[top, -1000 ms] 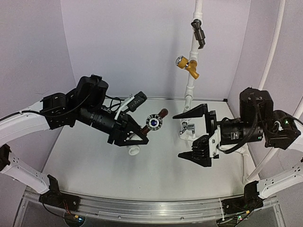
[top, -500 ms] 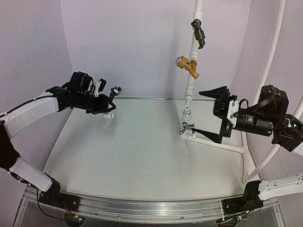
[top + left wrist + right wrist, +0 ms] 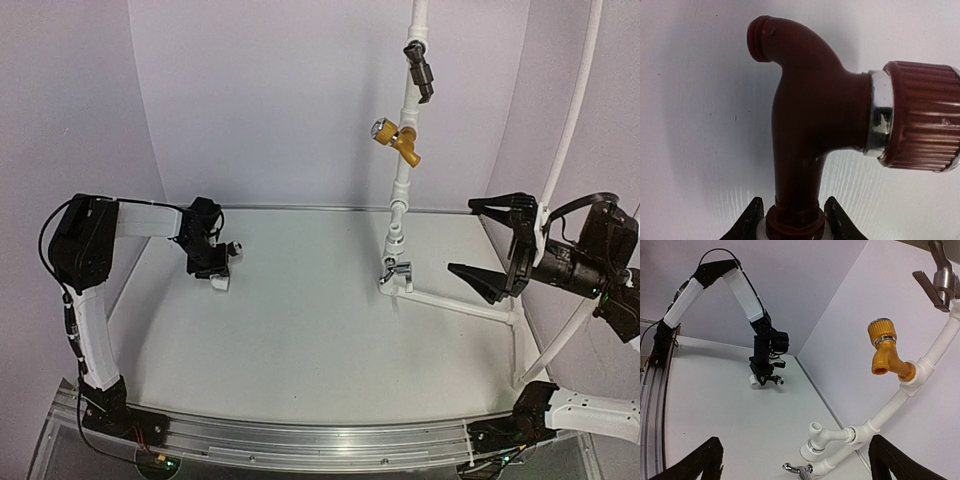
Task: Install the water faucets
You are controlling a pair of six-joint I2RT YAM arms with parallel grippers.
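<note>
The water faucet (image 3: 805, 125), a dark reddish-brown tap, sits in the left claw (image 3: 208, 262) at the far left of the table (image 3: 300, 350), close to the back wall. In the left wrist view its stem rises from between the two black fingertips (image 3: 754, 220), which close narrowly on its base. The curved spout points up and to the left, and the ribbed round knob with a chrome ring sticks out to the right. A white elbow fitting (image 3: 220, 284) shows just below the claw; whether it touches the table cannot be told.

The right claw (image 3: 495, 245) is well apart on the far right, spread wide and holding nothing. It faces the white pipe frame (image 3: 450, 300), which carries a yellow-brass valve (image 3: 398, 138) and, higher up, a dark grey valve (image 3: 420, 68).
</note>
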